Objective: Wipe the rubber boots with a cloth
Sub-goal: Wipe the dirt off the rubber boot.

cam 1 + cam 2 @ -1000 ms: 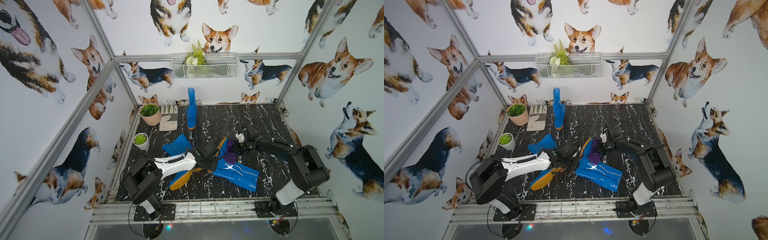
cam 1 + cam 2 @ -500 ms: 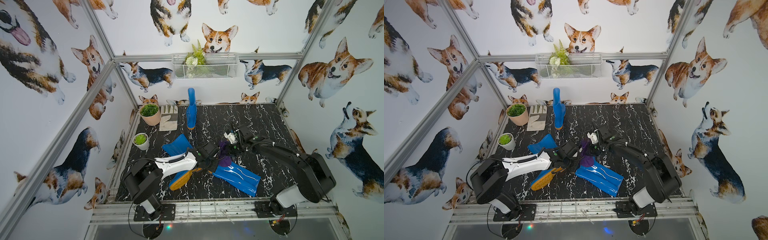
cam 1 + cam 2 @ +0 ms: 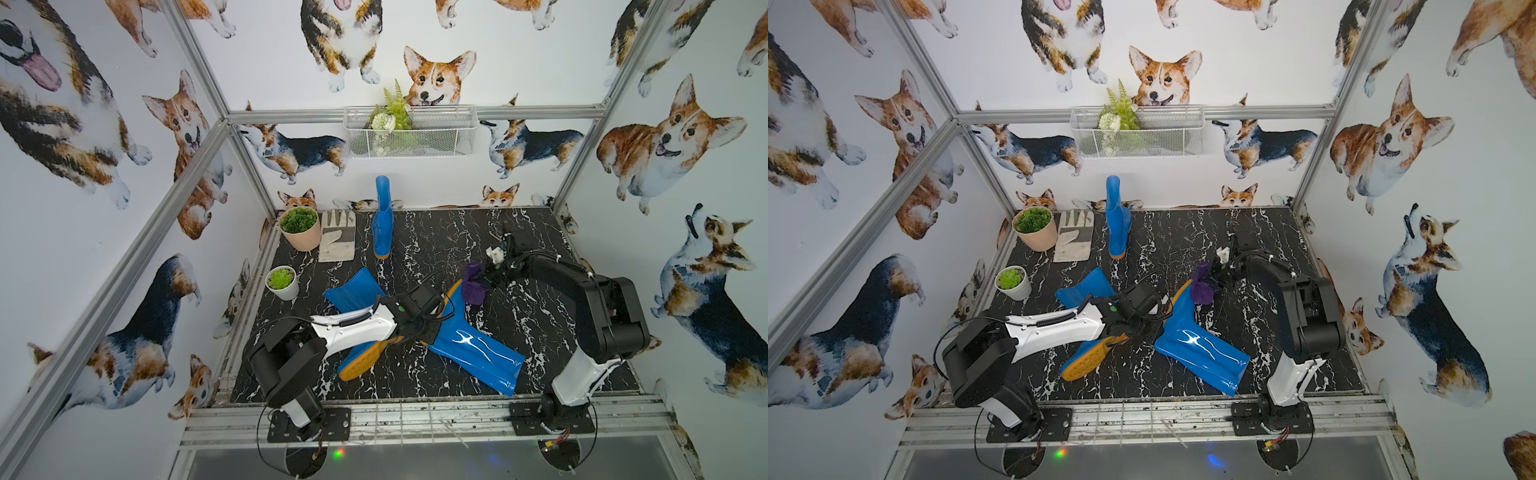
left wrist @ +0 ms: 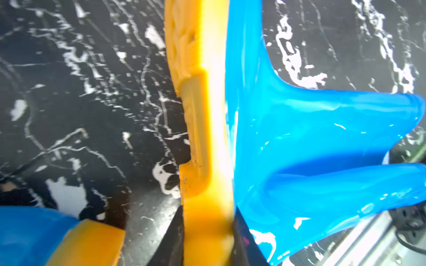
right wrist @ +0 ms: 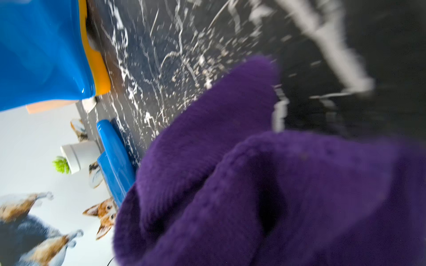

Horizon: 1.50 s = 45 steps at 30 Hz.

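on my screens the near boot point(image 3: 473, 353) reads glossy bright blue with white glare streaks, its sole point(image 4: 207, 138) orange-yellow. the second lying boot point(image 3: 353, 293) is the same blue, with an orange sole too. the standing boot point(image 3: 383, 224) matches, blue over a thin orange edge. the cloth point(image 5: 253, 184) is a deep, fuzzy purple. the table point(image 3: 436, 241) is black with white marble veining. i see a pale grey-beige glove point(image 3: 337, 241), a peach pot point(image 3: 301, 243) with dark green leaves, a white pot point(image 3: 286, 291) with lime green ones, a white wire basket point(image 3: 436, 137), and white walls point(image 3: 540, 62) printed with tan, black and white corgis.
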Available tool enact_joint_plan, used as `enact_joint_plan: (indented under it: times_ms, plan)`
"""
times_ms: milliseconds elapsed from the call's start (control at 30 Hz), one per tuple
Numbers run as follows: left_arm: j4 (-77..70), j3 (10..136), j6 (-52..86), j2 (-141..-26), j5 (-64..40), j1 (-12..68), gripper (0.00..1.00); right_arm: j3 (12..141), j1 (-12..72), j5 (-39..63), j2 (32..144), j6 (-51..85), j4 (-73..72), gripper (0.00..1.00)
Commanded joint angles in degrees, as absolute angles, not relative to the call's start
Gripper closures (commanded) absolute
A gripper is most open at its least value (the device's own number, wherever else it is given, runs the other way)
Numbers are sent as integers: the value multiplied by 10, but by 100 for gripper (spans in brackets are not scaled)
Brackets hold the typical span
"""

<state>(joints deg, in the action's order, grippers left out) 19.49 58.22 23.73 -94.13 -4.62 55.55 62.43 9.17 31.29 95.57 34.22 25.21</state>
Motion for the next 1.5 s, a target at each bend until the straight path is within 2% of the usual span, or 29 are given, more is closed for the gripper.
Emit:
enact_joint_plan:
  times_ms: [0,67,167,300,367,533,767,1033,1300,1333,1400,1467]
  plan:
    - [207,608,213,-938,-27,556,86,595,61,245,877,316,297,100]
    - [234,632,189,-933,-18,557,67,566,53,197,816,318,305,100]
    - [279,676,146,-924,12,579,51,506,53,146,727,337,283,100]
    - [303,711,88,-918,92,640,45,438,52,103,648,373,250,100]
    - [284,704,60,-921,135,679,45,407,48,91,613,396,232,100]
    - [259,701,-7,-947,173,761,45,385,45,103,609,415,220,100]
    - [299,803,-103,-1096,203,862,44,367,45,115,609,420,219,100]
    - [285,872,-141,-1186,178,875,44,346,45,123,582,419,231,100]
    - [356,950,-150,-1258,132,873,43,339,45,141,583,426,226,100]
    - [357,952,-148,-1260,123,870,45,339,45,142,581,426,227,100]
    - [360,954,-143,-1260,111,863,56,338,45,139,577,425,230,100]
    - [365,956,-139,-1257,98,856,80,338,45,136,572,424,234,100]
